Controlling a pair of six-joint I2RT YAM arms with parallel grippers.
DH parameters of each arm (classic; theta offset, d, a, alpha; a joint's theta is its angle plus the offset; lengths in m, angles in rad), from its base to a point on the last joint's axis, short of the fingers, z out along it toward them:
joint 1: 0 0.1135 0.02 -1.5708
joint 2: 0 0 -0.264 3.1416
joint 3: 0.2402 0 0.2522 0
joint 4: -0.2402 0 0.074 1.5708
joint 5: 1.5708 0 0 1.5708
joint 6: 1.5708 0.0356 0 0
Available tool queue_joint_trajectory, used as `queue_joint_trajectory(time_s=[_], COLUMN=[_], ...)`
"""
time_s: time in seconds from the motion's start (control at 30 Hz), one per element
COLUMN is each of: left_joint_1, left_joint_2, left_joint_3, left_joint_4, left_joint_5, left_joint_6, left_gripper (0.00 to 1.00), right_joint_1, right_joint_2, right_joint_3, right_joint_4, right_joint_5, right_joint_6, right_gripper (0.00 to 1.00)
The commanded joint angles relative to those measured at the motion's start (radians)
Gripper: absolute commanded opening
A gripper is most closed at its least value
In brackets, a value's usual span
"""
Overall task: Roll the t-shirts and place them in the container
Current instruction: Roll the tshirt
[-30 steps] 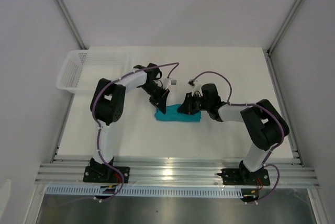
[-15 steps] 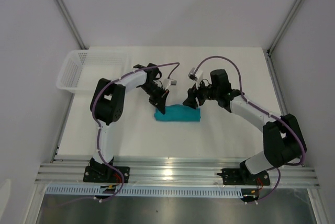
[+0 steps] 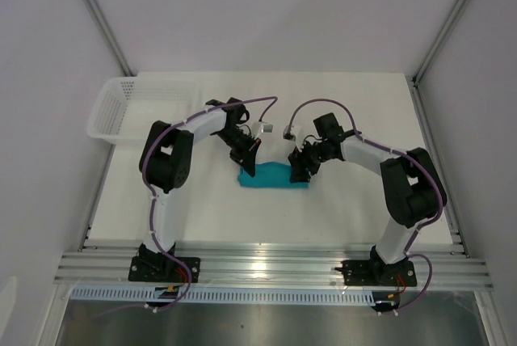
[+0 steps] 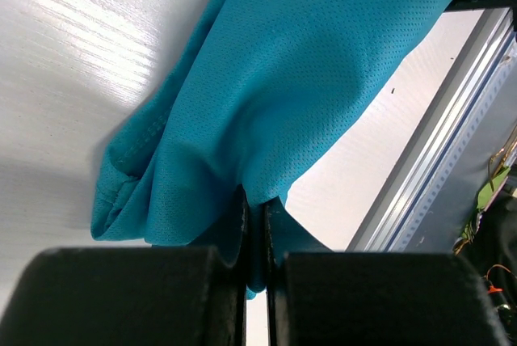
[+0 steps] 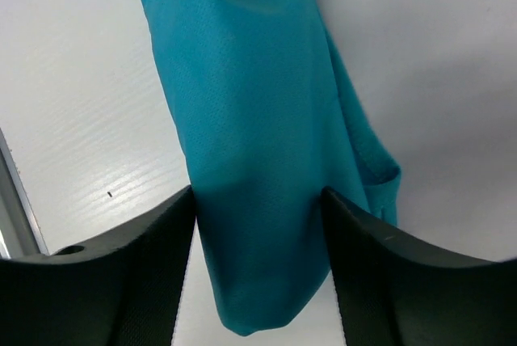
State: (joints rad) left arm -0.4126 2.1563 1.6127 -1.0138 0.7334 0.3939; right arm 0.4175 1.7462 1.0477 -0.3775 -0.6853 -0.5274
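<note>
T-shirt (image 3: 275,177), teal, bunched, pinched between left fingers (image 4: 145,297)

right fingers (image 5: 145,257): sprung wide, swung off and back, now straddling the t-shirt (image 3: 273,178) roll's end | left fingers (image 4: 161,297): pinched tighter on cloth between them

The left arm (image 3: 166,160) and the right arm (image 3: 408,184) are bending inward toward each other, wrists tipping down.
The left pincer (image 4: 257,225) is pinching a fold of the t-shirt (image 4: 307,79) between closed fingers; the right pincer (image 5: 258,225) is standing wide, its fingers (image 5: 145,265) flanking the cloth on both sides.
</note>
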Motion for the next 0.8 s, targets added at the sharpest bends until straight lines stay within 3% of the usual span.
queue_joint_trajectory(time_s=[0.0,0.1,0.13,0.23,0.33,0.4,0.6,0.77], left_joint_1=[0.009,0.009,0.009,0.009,0.011,0.014,0.024,0.024], left_joint_2=[-0.032,-0.033,-0.036,-0.049,-0.067,-0.085,-0.183,-0.207], left_joint_3=[0.029,0.027,0.026,0.01,-0.016,-0.033,-0.132,-0.223], left_joint_4=[-0.014,-0.014,-0.02,-0.023,-0.032,-0.061,-0.134,-0.151], left_joint_5=[0.023,0.029,0.032,0.04,0.055,0.069,0.072,0.083], left_joint_6=[0.022,0.022,0.02,0.02,0.023,0.029,0.059,0.056], left_gripper=[0.01,0.01,0.01,0.01,0.01,0.01,0.01,0.06], right_joint_1=[0.006,0.004,0.006,0.006,0.004,0.006,0.027,0.052], right_joint_2=[0.032,0.006,-0.007,-0.043,-0.048,-0.062,-0.128,-0.171], right_joint_3=[0.09,0.072,0.051,0.02,0.023,0.017,-0.051,-0.146], right_joint_4=[-0.136,-0.13,-0.112,-0.048,-0.058,-0.055,-0.051,0.076], right_joint_5=[-0.014,-0.085,-0.095,-0.143,-0.181,-0.212,-0.309,-0.263], right_joint_6=[-0.065,-0.048,-0.03,0.05,0.114,0.177,0.329,0.498], right_gripper=[0.6,0.47,0.34,0.16,0.06,0.01,0.0,0.0])
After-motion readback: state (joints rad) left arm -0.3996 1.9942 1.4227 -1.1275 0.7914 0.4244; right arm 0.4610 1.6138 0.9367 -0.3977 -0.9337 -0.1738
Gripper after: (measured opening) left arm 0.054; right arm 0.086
